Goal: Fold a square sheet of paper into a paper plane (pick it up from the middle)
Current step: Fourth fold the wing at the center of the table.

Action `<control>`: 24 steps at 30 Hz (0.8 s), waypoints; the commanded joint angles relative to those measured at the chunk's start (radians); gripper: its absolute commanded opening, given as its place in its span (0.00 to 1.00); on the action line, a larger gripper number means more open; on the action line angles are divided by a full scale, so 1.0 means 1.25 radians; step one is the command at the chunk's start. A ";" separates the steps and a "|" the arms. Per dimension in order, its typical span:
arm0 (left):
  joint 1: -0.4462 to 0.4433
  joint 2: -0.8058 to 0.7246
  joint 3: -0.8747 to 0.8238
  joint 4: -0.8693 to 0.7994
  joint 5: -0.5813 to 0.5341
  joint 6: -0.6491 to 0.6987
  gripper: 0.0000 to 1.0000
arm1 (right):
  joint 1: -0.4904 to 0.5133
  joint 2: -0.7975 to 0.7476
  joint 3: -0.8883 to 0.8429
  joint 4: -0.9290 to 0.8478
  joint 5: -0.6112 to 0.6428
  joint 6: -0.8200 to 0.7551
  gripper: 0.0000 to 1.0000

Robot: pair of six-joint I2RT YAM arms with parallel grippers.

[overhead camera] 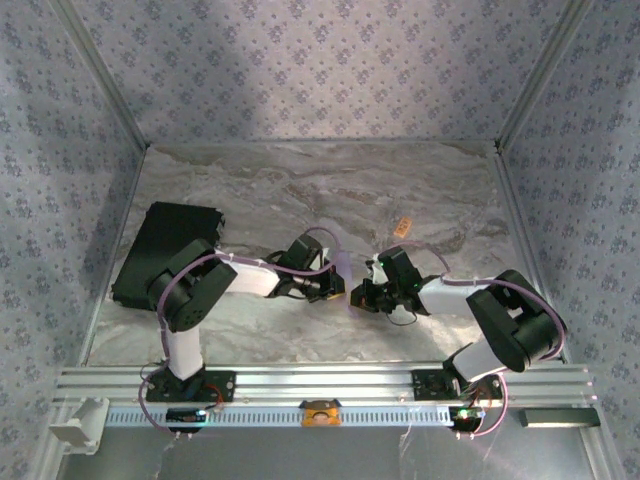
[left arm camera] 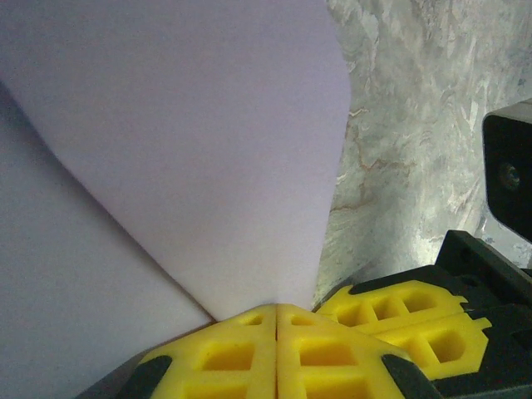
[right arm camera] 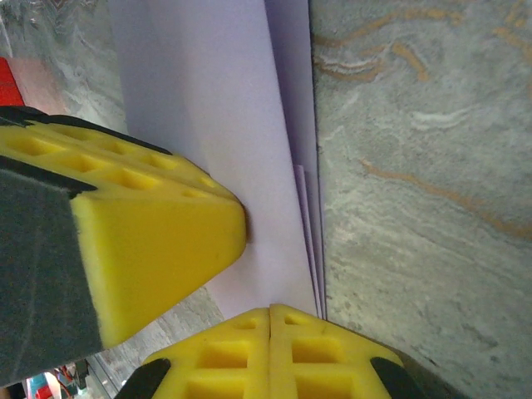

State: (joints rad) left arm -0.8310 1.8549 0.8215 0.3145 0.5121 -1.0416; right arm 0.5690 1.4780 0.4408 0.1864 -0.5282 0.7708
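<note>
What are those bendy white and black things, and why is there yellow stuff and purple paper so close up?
Those are two robot arms fixed to a marble-patterned table. One picture looks down from above. The other two come from small cameras on each wrist, so everything looks huge there. The yellow blocks are the fingers. The left hand is shut on the pale purple paper, pinching it where two folded flaps meet. The right hand is shut on the same paper, whose stacked edges show beside it. From above, both hands meet in the middle. A black pad and a small tan block also lie on the table.
</note>
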 commanded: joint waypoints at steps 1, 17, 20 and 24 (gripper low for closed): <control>-0.011 -0.016 0.000 0.008 0.008 -0.005 0.07 | -0.004 0.033 -0.035 -0.090 0.051 0.005 0.00; 0.019 0.037 0.040 -0.074 -0.089 -0.031 0.07 | -0.002 0.052 -0.047 -0.091 0.051 -0.009 0.00; 0.027 0.038 0.050 -0.108 -0.107 -0.029 0.06 | -0.002 0.051 -0.047 -0.094 0.050 -0.013 0.00; 0.044 0.038 0.051 -0.120 -0.112 -0.033 0.06 | -0.002 0.052 -0.048 -0.098 0.051 -0.016 0.00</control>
State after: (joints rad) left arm -0.8131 1.8740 0.8753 0.2344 0.4641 -1.0756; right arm 0.5652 1.4933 0.4343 0.2184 -0.5419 0.7704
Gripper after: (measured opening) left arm 0.065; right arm 0.061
